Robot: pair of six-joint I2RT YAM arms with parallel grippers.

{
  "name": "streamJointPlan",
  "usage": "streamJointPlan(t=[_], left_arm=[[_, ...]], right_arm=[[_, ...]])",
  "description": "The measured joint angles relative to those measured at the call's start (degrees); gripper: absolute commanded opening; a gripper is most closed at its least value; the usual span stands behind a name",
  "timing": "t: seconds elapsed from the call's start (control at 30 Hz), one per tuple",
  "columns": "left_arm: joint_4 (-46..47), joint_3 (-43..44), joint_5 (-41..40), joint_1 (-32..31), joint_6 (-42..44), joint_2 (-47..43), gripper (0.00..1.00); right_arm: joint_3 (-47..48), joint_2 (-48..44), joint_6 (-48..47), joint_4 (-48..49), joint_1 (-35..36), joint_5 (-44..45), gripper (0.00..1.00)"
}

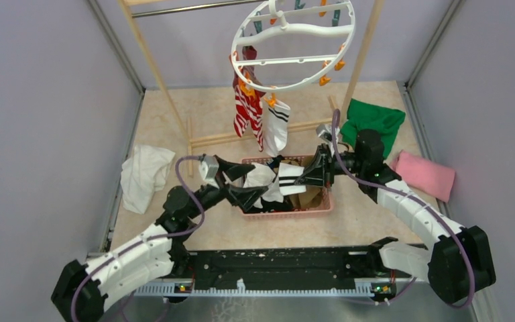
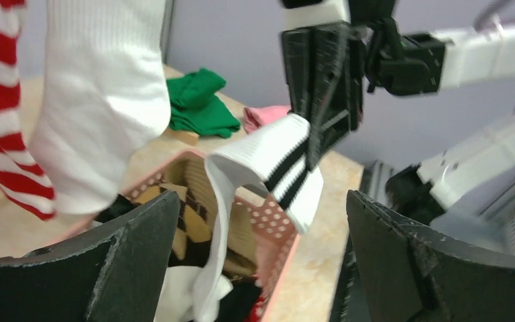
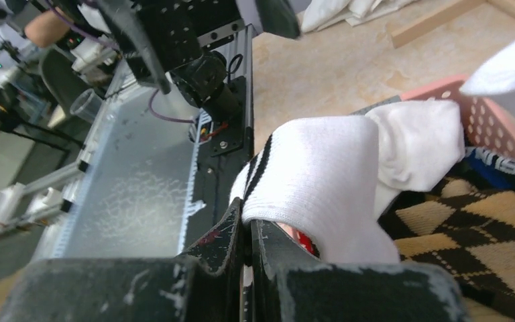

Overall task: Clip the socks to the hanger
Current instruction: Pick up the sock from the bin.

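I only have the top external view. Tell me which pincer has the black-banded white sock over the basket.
Observer: The right pincer. Its wrist view shows the jaws shut on the banded sock, close to the black bands.
Operator: Report the left one.
Observer: The left pincer stands wide open and grips nothing; the sock hangs just beyond it.
Operator: Say what lies under the sock.
Observer: A brown argyle sock, inside the pink basket.
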Motion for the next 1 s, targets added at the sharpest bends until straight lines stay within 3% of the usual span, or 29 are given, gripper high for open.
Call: streamJointPlan(t=[0.13, 0.23, 0.4, 0.53, 0.6, 0.83, 1.0], left_arm=[[0.35, -5.92, 3.41, -0.52, 14.29, -9.64, 0.99], [1.16, -8.72, 5.6, -2.82, 26.71, -12.07, 0.99], [1.31, -9.18, 4.55, -9.53, 45.38, -10.03, 0.94], [1.36, -6.91, 1.64, -14.01, 58.01, -2.62, 0.86], [1.07, -4.37, -0.11, -15.3, 62.51, 2.23, 0.81], [4.28, -0.42, -7.21, -17.77, 72.3, 13.94, 0.77], [5.73, 0.52, -10.91, -17.86, 75.67, 18.8, 0.59]], right_arm=[[-0.9, 1.95, 11.1, 5.77, -0.15, 1.33, 0.0], [-1.29, 3.15, 18.03, 8.81, -0.22, 1.9, 0.0], [-1.49, 5.62, 25.35, 9.55, -0.22, 2.36, 0.0], [-1.73, 7.02, 28.83, 9.94, -0.22, 2.62, 0.0], [-2.03, 7.43, 29.86, 10.32, -0.22, 2.67, 0.0], [-2.27, 8.24, 32.68, 11.96, -0.22, 2.73, 0.0], [-2.27, 9.49, 34.84, 13.64, -0.22, 2.58, 0.0]])
